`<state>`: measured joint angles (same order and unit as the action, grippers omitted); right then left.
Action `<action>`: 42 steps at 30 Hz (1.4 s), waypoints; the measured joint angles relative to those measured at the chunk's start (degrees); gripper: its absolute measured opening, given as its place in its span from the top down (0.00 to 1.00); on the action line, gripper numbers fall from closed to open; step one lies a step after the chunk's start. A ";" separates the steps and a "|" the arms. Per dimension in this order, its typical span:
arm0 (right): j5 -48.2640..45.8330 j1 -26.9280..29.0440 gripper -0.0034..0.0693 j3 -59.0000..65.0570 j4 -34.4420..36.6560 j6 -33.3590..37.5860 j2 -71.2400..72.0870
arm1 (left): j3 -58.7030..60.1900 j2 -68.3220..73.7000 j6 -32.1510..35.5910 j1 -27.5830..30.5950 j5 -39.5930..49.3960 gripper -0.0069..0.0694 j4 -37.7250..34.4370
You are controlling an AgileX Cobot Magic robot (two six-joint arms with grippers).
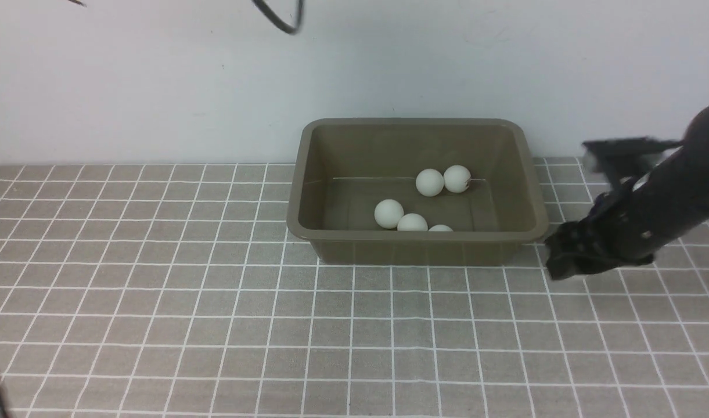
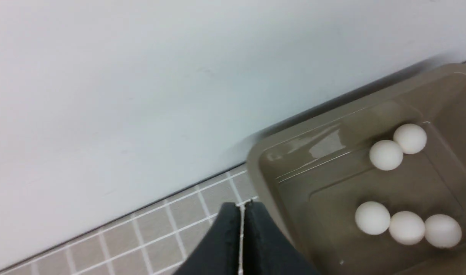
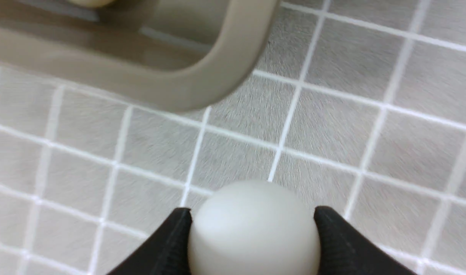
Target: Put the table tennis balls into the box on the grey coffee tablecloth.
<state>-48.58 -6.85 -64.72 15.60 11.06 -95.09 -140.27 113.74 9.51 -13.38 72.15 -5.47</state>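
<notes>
The olive-brown box (image 1: 412,252) stands at the back of the grey coffee tablecloth (image 1: 215,325), with several white table tennis balls (image 1: 429,182) lying in it. My right gripper (image 1: 557,261) is low over the cloth, just off the box's front right corner. In the right wrist view its fingers (image 3: 171,236) press both sides of one more table tennis ball (image 3: 252,233), with the box rim (image 3: 202,91) close by. My left gripper (image 2: 241,208) is shut and empty, outside the box wall (image 2: 255,168); the front view does not show it.
A pale wall rises directly behind the box. A dark cable (image 1: 284,23) loops down at the top of the front view. Open cloth stretches to the left of the box and in front of it.
</notes>
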 joint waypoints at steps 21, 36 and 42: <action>-7.90 -6.76 0.12 -34.11 2.89 -2.92 -17.45 | 58.43 -45.73 -2.48 1.50 -0.77 0.92 -1.63; -15.51 -6.76 0.96 -35.12 -10.74 -12.92 9.59 | 61.82 -55.69 -2.50 1.50 -1.66 0.92 -1.22; -10.79 -6.76 0.97 -21.58 -10.95 -15.00 32.56 | 61.82 -55.95 -2.50 1.50 -1.60 0.92 -1.73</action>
<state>-59.37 -13.60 -86.30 4.65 -3.94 -62.53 -78.45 57.79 7.02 -11.88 70.56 -7.20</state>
